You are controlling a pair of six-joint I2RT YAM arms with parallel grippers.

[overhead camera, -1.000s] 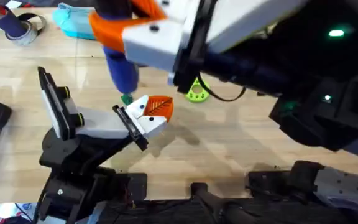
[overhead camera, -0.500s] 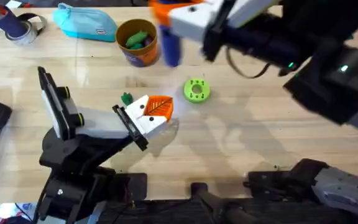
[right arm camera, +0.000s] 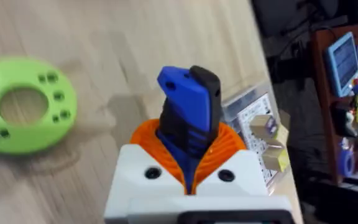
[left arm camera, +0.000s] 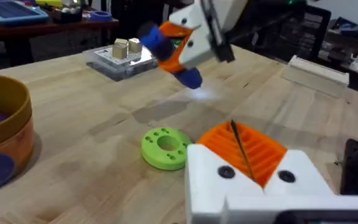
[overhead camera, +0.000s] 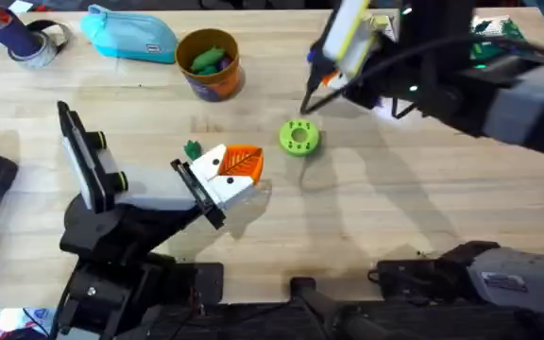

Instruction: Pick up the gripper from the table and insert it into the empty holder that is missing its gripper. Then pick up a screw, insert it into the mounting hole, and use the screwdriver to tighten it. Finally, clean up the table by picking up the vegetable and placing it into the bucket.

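Now the right tool [right arm camera: 188,165] clamps the blue screwdriver [right arm camera: 188,112] above the tabletop [overhead camera: 395,217], just beyond the green disc [overhead camera: 298,137]. Past the disc, the bucket [overhead camera: 208,64] holds vegetables; the left tool [left arm camera: 247,155] looks closed, empty.

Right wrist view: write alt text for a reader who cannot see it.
The right gripper, white with orange pads, is shut on the blue screwdriver above a wooden table. A lime-green disc lies on the table beside it.

Blue screwdriver [right arm camera: 188,115]; orange-brown bucket [overhead camera: 210,64], dark blue label; lime-green disc [overhead camera: 298,137]; light-blue pouch [overhead camera: 130,34].
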